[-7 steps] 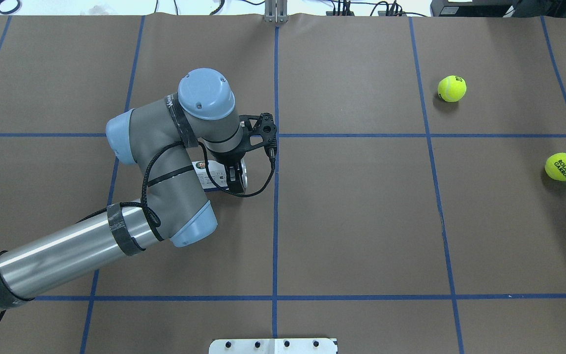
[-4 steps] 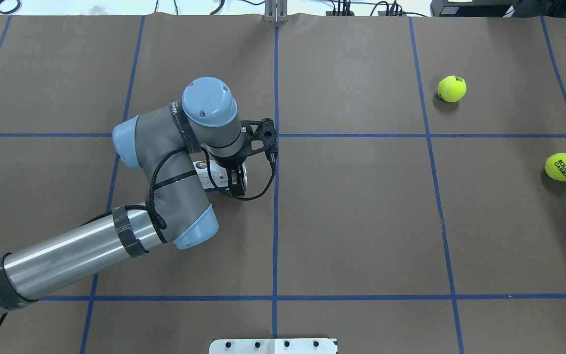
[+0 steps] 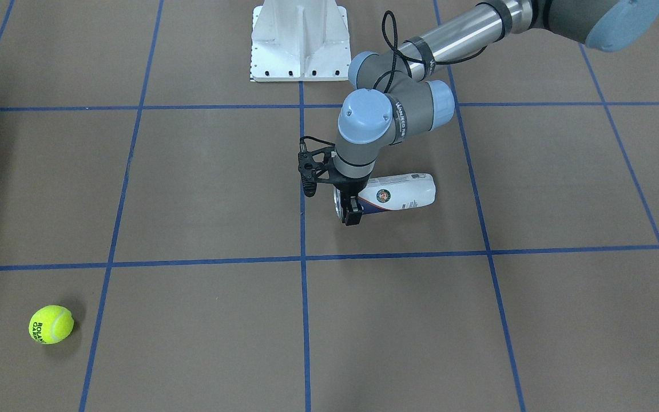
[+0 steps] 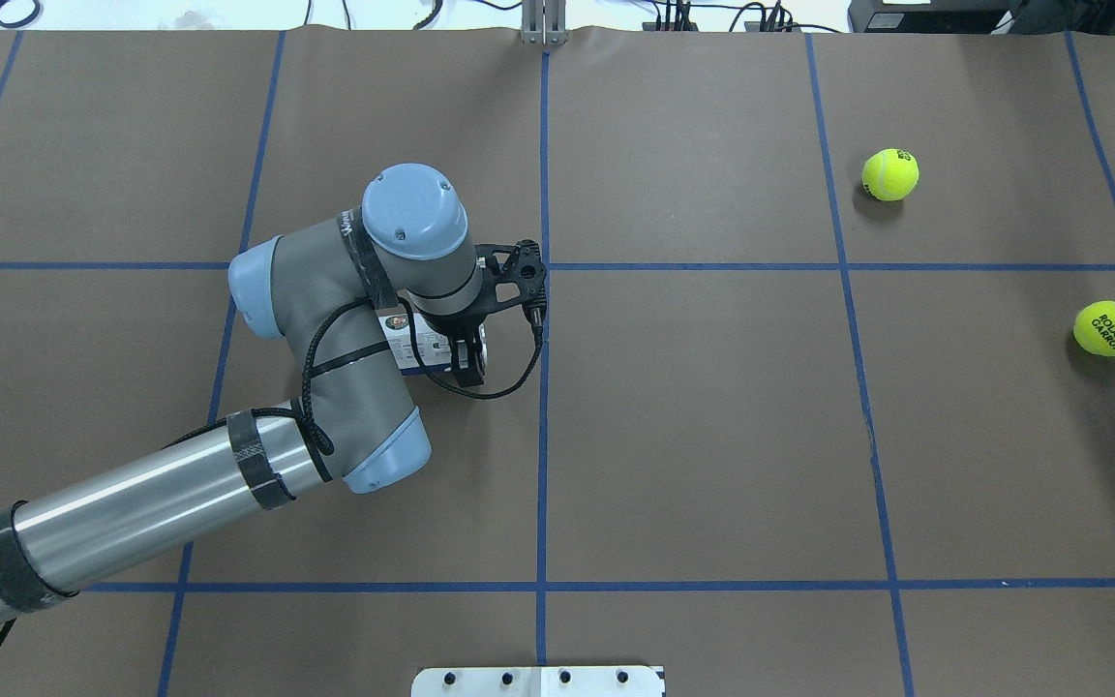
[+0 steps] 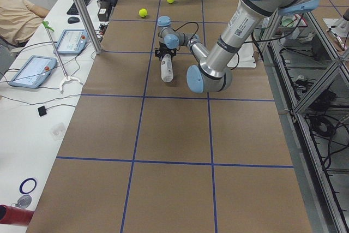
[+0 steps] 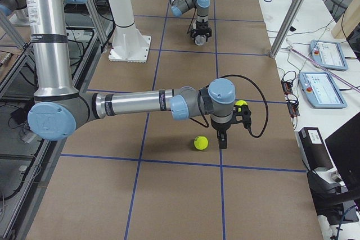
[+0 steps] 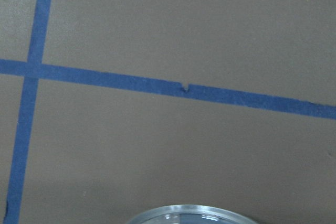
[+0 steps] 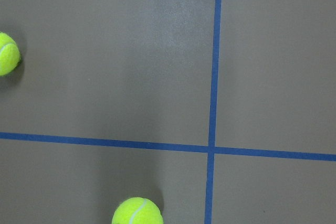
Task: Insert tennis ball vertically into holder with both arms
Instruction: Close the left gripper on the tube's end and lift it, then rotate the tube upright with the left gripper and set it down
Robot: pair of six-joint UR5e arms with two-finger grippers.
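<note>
- The holder point(image 3: 401, 193) is laid on its side on the bench point(image 3: 192, 183), long axis crosswise, mouth toward the robot's right.
- Its mouth end is straddled by the left pincer point(image 3: 348, 207); whether it is clamped cannot be told.
- The opening of the right pincer point(image 6: 223, 140) cannot be judged.

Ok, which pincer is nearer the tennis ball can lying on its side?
Left. The left pincer is right at the rimmed end of the can. The right pincer is far across the table, held high above it.
</note>
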